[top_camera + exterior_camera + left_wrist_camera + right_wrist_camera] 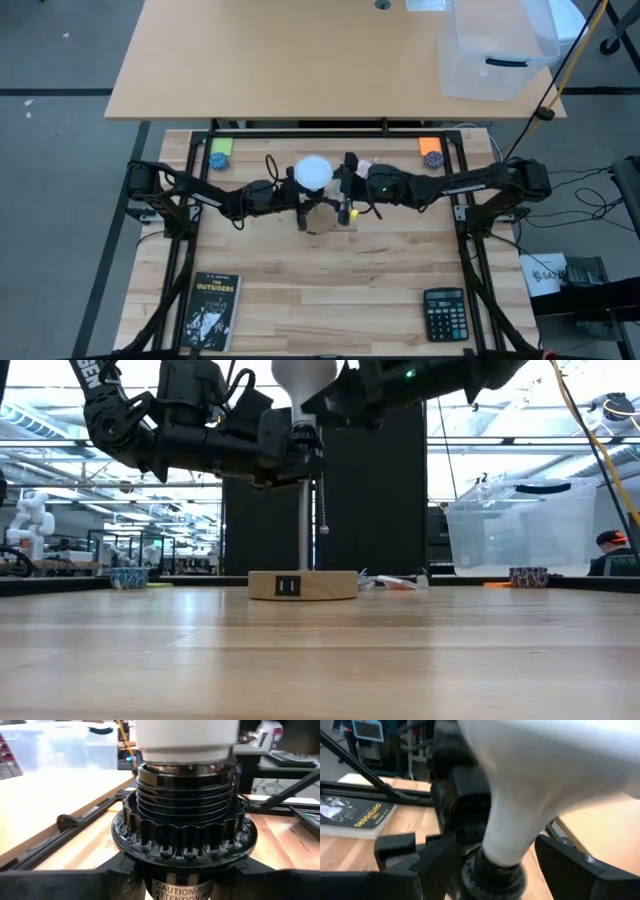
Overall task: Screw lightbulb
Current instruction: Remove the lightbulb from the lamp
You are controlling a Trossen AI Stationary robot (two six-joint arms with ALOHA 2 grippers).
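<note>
The left gripper (298,205) is clamping the black socket (185,832) from the left, its fingers closed on it. The lightbulb (312,172) is sitting upright in that socket atop the lamp stand (303,584). The right gripper (345,190) is flanking the bulb's neck from the right, fingers spread wide, apparently not gripping.

White lightbulb (312,171), black socket (184,832), tan wooden base (302,585).
</note>
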